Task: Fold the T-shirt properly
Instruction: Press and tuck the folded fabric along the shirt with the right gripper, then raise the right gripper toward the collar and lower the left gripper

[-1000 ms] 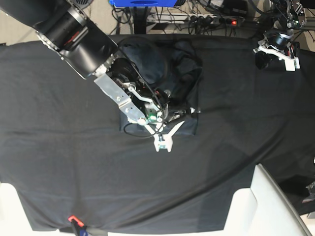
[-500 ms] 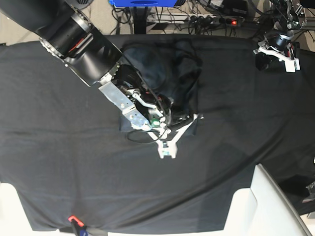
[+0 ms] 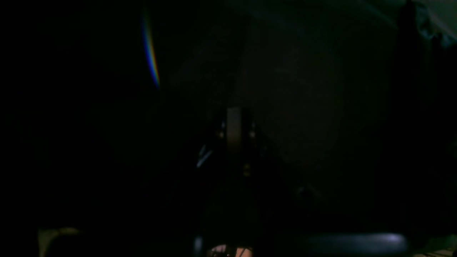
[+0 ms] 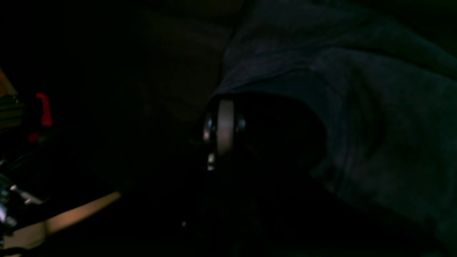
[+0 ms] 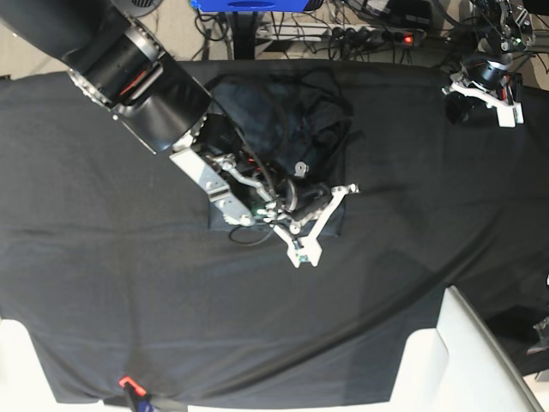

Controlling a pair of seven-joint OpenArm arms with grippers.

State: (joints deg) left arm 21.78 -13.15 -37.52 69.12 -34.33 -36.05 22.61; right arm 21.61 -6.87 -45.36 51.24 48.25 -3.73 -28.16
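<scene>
The T-shirt (image 5: 283, 120) lies bunched at the table's far middle, with a flatter folded part reaching toward the front. My right gripper (image 5: 319, 221) sits on that front part, at its right edge. In the right wrist view its fingers (image 4: 225, 125) are pressed together. The T-shirt (image 4: 357, 89) hem rises to their tip and arches off to the right, so the gripper looks shut on the hem. My left gripper (image 5: 482, 93) hangs over the far right corner, well away from the shirt. The left wrist view is very dark; its fingers (image 3: 234, 128) show as one closed strip holding nothing.
A black table cloth (image 5: 103, 257) covers the whole table. White furniture (image 5: 476, 360) juts in at the front right, and another white corner (image 5: 13, 360) at the front left. A small red clip (image 5: 127, 382) sits on the front edge. Cables and a power strip (image 5: 377, 36) lie behind the table.
My right gripper has swung to the right across the shirt's front part, turning as it went. The bunched heap behind it looks much the same. The left arm has stayed in place.
</scene>
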